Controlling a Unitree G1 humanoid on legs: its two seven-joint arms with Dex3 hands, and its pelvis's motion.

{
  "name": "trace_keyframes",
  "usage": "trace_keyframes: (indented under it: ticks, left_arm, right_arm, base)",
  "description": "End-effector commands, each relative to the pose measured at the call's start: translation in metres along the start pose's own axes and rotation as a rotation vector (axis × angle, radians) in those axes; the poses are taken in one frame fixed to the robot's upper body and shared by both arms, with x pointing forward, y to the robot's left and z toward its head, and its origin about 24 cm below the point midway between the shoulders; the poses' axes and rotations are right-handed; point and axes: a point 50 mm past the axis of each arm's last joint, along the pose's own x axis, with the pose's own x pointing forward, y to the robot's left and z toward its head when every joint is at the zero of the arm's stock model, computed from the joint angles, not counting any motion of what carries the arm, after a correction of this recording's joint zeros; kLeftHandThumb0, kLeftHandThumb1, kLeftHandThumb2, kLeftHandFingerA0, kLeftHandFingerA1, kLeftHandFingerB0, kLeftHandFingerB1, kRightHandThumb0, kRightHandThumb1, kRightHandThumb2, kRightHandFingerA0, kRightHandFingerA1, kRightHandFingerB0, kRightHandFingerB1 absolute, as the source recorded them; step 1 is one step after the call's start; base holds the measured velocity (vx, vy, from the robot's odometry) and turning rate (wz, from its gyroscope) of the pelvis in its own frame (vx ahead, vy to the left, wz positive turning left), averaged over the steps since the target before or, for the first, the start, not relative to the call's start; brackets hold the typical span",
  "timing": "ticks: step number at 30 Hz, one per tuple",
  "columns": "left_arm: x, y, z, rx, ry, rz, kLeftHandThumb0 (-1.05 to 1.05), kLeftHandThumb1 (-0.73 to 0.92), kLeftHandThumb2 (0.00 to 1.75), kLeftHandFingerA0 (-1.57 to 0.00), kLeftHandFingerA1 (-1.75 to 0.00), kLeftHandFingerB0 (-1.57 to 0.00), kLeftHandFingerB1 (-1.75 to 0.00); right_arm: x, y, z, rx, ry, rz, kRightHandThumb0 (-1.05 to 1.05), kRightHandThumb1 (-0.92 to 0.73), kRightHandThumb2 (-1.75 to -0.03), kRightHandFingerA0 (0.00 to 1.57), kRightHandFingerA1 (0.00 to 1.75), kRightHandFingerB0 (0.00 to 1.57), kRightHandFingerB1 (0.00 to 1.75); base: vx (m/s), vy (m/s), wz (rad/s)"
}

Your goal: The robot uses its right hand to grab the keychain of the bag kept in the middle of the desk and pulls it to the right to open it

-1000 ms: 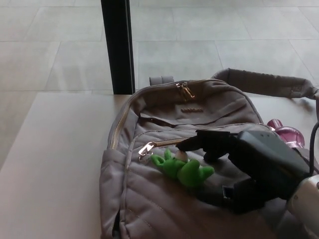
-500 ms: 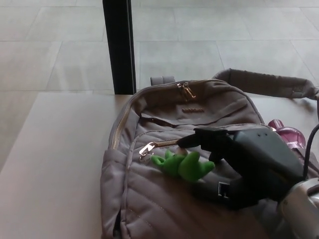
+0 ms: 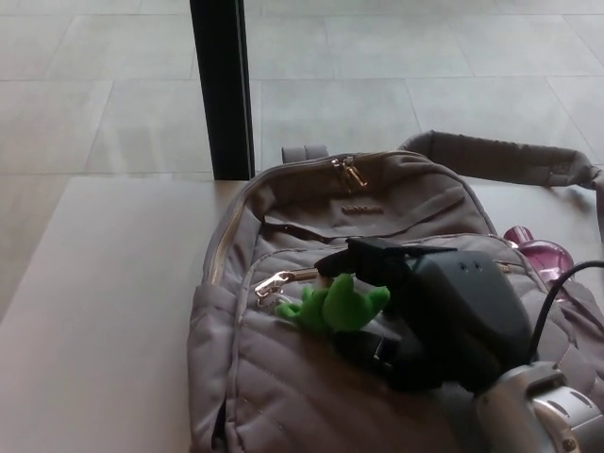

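A grey backpack [image 3: 283, 377] lies flat in the middle of the desk. Its front pocket zipper pull [image 3: 268, 284] sits at the left end of the gold zipper line. A green plush keychain [image 3: 335, 303] hangs from that pull and lies on the bag. My right hand [image 3: 415, 307] comes in from the lower right and rests on the bag. One black finger [image 3: 363, 257] lies above the keychain, the thumb sits below it, and the toy is bunched between them. My left hand does not show.
A black post [image 3: 221, 90] stands behind the desk at the bag's far left corner. A pink object [image 3: 545, 255] lies to the bag's right, partly hidden. The bag's strap [image 3: 500, 156] runs off to the far right. Bare desk surface [image 3: 94, 311] spreads to the left.
My right hand has slid left across the bag and closed around the green keychain. The toy has bunched up and shifted slightly left with the zipper pull.
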Motion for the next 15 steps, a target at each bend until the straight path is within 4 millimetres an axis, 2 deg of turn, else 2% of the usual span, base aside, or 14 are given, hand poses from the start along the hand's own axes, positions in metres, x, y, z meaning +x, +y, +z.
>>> trace_keyframes:
  ticks: [1,2,3,4,5,6,7,8,9,11,12,13,14,15]
  left_arm:
    - [-0.0013,0.0029,0.0019,-0.001,-0.023,-0.009,-0.53,0.65,0.59,-0.53,-0.54,-0.48,-0.42]
    - [-0.0014,0.003,0.002,0.026,-0.025,-0.006,-0.55,0.66,0.6,-0.53,-0.51,-0.48,-0.41]
    - [-0.0017,0.0029,0.0018,0.044,-0.027,-0.006,-0.55,0.66,0.6,-0.53,-0.51,-0.49,-0.41]
    - [-0.002,0.0028,0.0015,0.052,-0.03,-0.007,-0.55,0.66,0.6,-0.53,-0.51,-0.49,-0.41]
    - [-0.0012,0.0026,0.0031,0.06,-0.03,-0.003,-0.56,0.65,0.6,-0.57,-0.51,-0.51,-0.41]
    - [-0.0013,0.0025,0.0027,0.047,-0.033,-0.009,-0.56,0.65,0.6,-0.59,-0.53,-0.52,-0.42]
    - [-0.0016,0.0025,0.0032,0.055,-0.04,-0.012,-0.56,0.65,0.6,-0.6,-0.53,-0.52,-0.42]
    - [-0.0013,0.0022,0.0021,0.021,-0.031,-0.017,-0.58,0.52,0.88,-0.52,-0.63,-0.42,-0.54]
    - [-0.0012,0.0021,0.0026,0.024,-0.032,-0.019,-0.56,0.66,0.6,-0.57,-0.54,-0.48,-0.41]
    - [-0.0018,0.0018,0.0025,0.083,-0.04,-0.018,-0.61,0.68,0.58,-0.54,-0.53,-0.46,-0.4]
    - [-0.0019,0.0016,0.0016,0.081,-0.037,-0.017,-0.58,0.69,0.59,-0.55,-0.53,-0.45,-0.4]
    - [-0.0017,0.0018,0.0014,0.077,-0.031,-0.014,-0.58,0.69,0.59,-0.55,-0.53,-0.45,-0.4]
    - [-0.0014,0.0021,0.0012,0.075,-0.021,-0.016,-0.58,0.7,0.61,-0.52,-0.52,-0.43,-0.4]
    - [-0.0011,0.0022,0.0011,0.053,-0.017,-0.014,-0.58,0.7,0.61,-0.53,-0.52,-0.43,-0.41]
  right_arm:
    - [-0.0119,0.0162,-0.0128,-0.085,0.04,0.069,-0.35,-0.62,-0.68,0.95,1.6,0.79,0.61]
    - [-0.0126,0.0154,-0.0156,-0.086,0.027,0.062,-0.38,-0.58,-0.67,0.99,1.73,0.9,0.72]
    - [-0.0134,0.0148,-0.0172,-0.087,0.02,0.062,-0.32,-0.57,-0.73,0.99,1.74,0.91,0.8]
    - [-0.014,0.0141,-0.0181,-0.09,0.016,0.064,-0.32,-0.57,-0.73,0.99,1.74,0.91,0.8]
    - [-0.0134,0.0125,-0.0189,-0.098,0.006,0.055,-0.29,-0.56,-0.87,1.03,1.75,0.9,0.89]
    - [-0.0137,0.0118,-0.0196,-0.114,-0.005,0.045,-0.31,-0.55,-0.88,1.02,1.75,0.88,0.97]
    - [-0.0141,0.0112,-0.0203,-0.127,-0.003,0.043,-0.35,-0.54,-0.82,0.95,1.75,0.88,1.01]
    - [-0.0142,0.0103,-0.0201,-0.125,-0.006,0.042,-0.38,-0.53,-0.79,0.98,1.75,0.88,0.96]
    - [-0.0145,0.0099,-0.0201,-0.125,-0.014,0.04,-0.34,-0.53,-0.8,1.03,1.75,0.87,0.94]
    - [-0.0154,0.0091,-0.0195,-0.118,-0.031,0.027,-0.35,-0.49,-0.86,1.01,1.75,0.89,1.04]
    - [-0.0157,0.0094,-0.0197,-0.123,-0.033,0.026,-0.34,-0.48,-0.92,1.01,1.75,0.91,1.0]
    - [-0.0157,0.0096,-0.0196,-0.126,-0.033,0.025,-0.34,-0.48,-0.92,1.01,1.75,0.91,1.0]
    - [-0.016,0.0094,-0.0193,-0.134,-0.036,0.026,-0.35,-0.49,-0.96,1.01,1.75,0.89,1.08]
    - [-0.0161,0.0092,-0.0191,-0.126,-0.03,0.035,-0.36,-0.49,-0.91,0.98,1.75,0.89,1.05]
  base:
    - [0.0,0.0,0.0]
    - [0.0,0.0,0.0]
    - [0.0,0.0,0.0]
    - [0.0,0.0,0.0]
    - [0.0,0.0,0.0]
    - [0.0,0.0,0.0]
    - [0.0,0.0,0.0]
    - [0.0,0.0,0.0]
    - [0.0,0.0,0.0]
    - [0.0,0.0,0.0]
    - [0.0,0.0,0.0]
    - [0.0,0.0,0.0]
    - [0.0,0.0,0.0]
    - [0.0,0.0,0.0]
